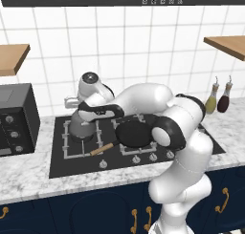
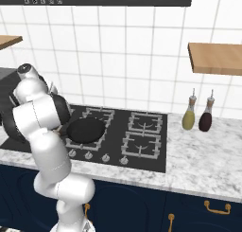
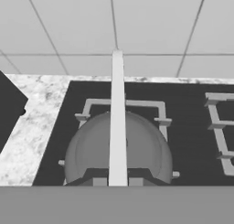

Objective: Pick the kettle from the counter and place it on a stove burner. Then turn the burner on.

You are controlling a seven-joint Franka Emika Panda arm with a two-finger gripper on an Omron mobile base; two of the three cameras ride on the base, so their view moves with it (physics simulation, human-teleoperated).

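Taking the black cooktop (image 1: 62,161) as the landmark: off its left edge runs the marbled desk (image 1: 28,175), bare of the kettle. The kettle (image 1: 81,129) stands over the cooktop's rear-left stove burner (image 1: 82,141), within its grey grate. The pincer (image 1: 72,103) sits directly above the kettle, hand pointing down. In the hand view the kettle's arched handle (image 3: 117,118) runs straight up the middle over the domed body (image 3: 91,150), so its long axis lies crosswise between the fingers. The tips are hidden, so I cannot tell whether the pincer grips the handle or is loosened. Right of the kettle, on the cooktop's middle, lies the frying pan (image 1: 135,132). The knobs (image 1: 136,159) line the cooktop's front edge, toward the robot from the pincer.
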